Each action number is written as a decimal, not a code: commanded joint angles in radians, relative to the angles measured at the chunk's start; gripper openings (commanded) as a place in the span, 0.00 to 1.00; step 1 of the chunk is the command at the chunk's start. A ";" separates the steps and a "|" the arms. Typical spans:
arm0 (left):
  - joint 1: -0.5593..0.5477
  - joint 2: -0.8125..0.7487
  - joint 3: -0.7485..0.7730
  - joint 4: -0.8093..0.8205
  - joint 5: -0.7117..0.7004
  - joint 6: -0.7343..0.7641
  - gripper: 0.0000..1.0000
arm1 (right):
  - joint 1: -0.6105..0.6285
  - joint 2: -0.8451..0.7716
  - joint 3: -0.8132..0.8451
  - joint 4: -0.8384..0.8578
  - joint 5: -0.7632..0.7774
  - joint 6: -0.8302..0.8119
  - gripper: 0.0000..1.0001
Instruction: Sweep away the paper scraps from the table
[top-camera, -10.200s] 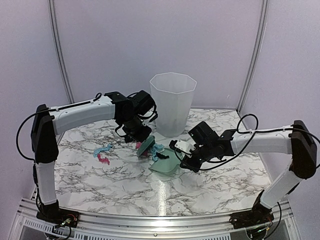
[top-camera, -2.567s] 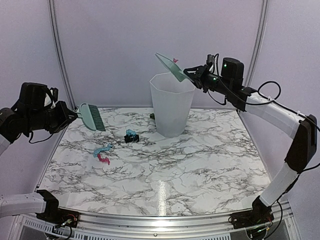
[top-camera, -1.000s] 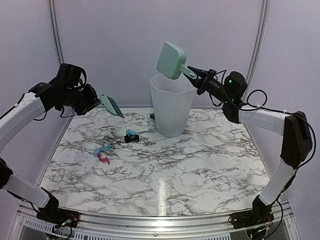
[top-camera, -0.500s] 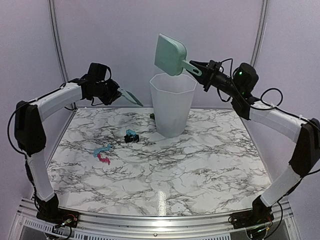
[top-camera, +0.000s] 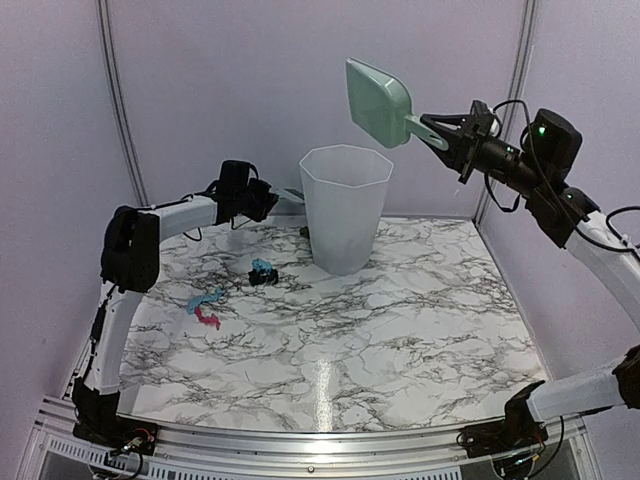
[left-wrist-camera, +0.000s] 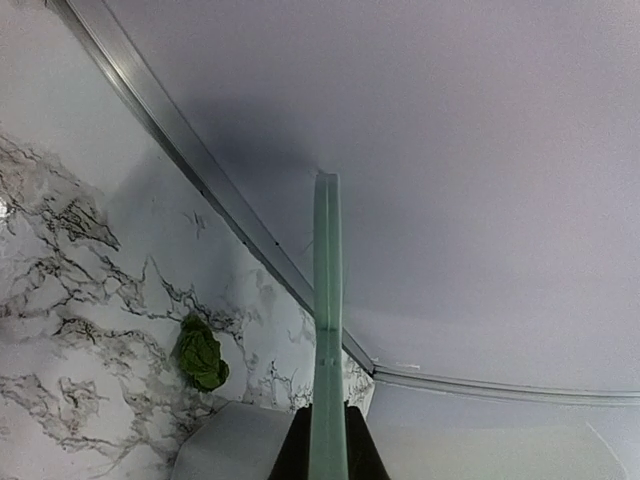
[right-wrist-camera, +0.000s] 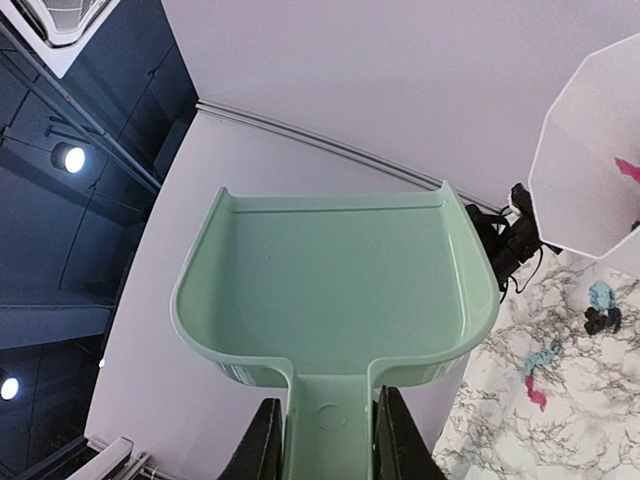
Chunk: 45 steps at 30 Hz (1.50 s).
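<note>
Above the table (top-camera: 420, 340) the dustpan (top-camera: 380, 100) has swung right, clear of the bin (top-camera: 345, 215) — right gripper (top-camera: 447, 131) clamped on its handle. Left gripper (left-wrist-camera: 327, 458), closed on the brush (left-wrist-camera: 326, 300), has tucked in by the bin's left side. Inside the bin: one pink scrap (right-wrist-camera: 627, 168). Paper scraps (top-camera: 205, 308) lie on the table's left.

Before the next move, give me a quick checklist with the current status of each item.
1. Empty dustpan: ok, tray bare.
2. Grip of right gripper on dustpan handle: ok.
3. Grip of left gripper on brush: ok.
4. Upright bin: ok.
5. Swept table: not ok; paper scraps and a blue-black clump lie left of the bin.
</note>
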 joint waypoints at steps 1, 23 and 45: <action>-0.028 0.118 0.122 0.130 0.007 -0.097 0.00 | -0.006 -0.054 -0.032 -0.159 0.074 -0.078 0.00; -0.024 -0.263 -0.408 -0.200 -0.068 0.166 0.00 | -0.004 0.017 -0.028 -0.194 0.054 -0.112 0.00; -0.074 -0.748 -0.783 -0.296 0.044 0.342 0.00 | -0.004 0.061 0.020 -0.239 0.025 -0.256 0.00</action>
